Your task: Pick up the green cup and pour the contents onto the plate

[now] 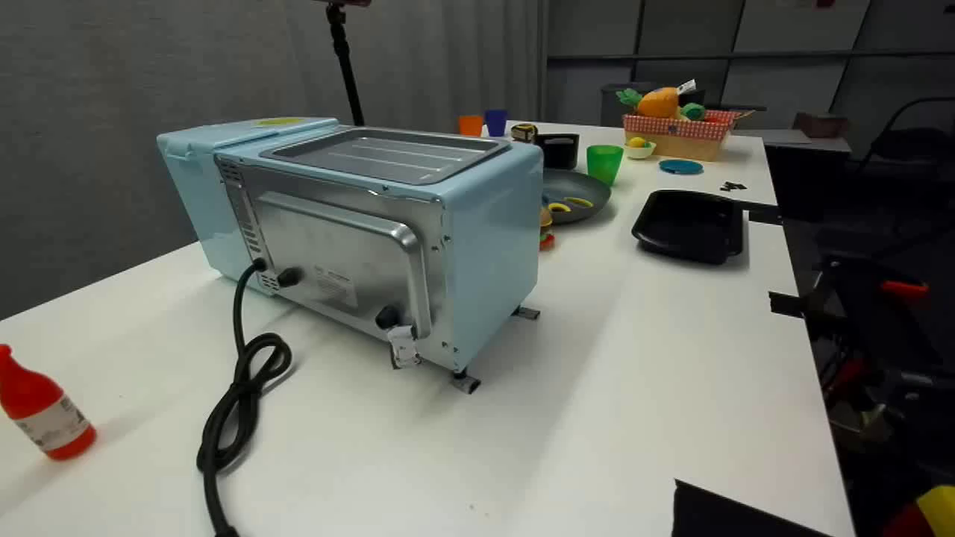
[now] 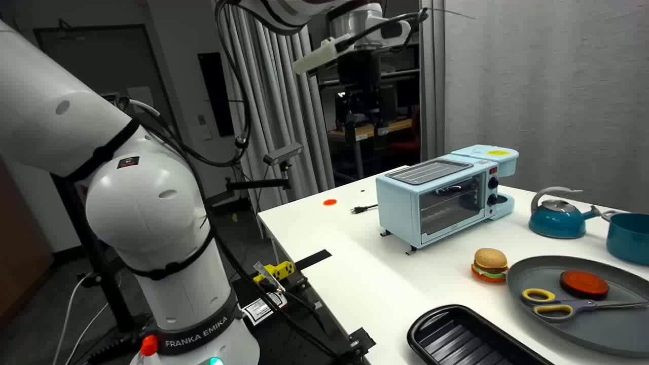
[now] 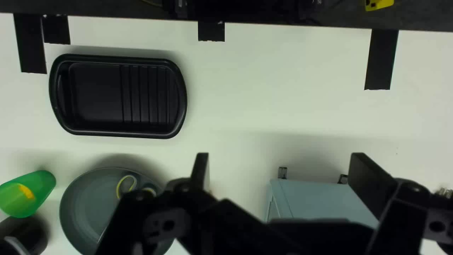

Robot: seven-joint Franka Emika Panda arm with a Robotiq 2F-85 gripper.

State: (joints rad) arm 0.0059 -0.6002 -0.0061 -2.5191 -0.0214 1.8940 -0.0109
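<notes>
The green cup (image 1: 604,165) stands upright on the table beside the plate in an exterior view. It also shows at the left edge of the wrist view (image 3: 39,182), with something yellow inside. The plate, a dark grey round shallow dish (image 1: 589,195), shows in both exterior views (image 2: 621,329) and the wrist view (image 3: 83,202). It bears yellow-handled scissors and a red disc. My gripper (image 2: 366,133) is open and empty, high above the table near the toaster oven. In the wrist view its fingers (image 3: 279,157) are wide apart and hide part of the plate.
The pale blue toaster oven (image 2: 400,208) lies below the gripper in the wrist view. A black baking tray (image 3: 95,92) is near the table edge. A toy burger (image 2: 491,261), teal kettle (image 2: 555,220) and teal pot (image 2: 628,238) stand around the plate. A basket (image 1: 675,142) is farther back.
</notes>
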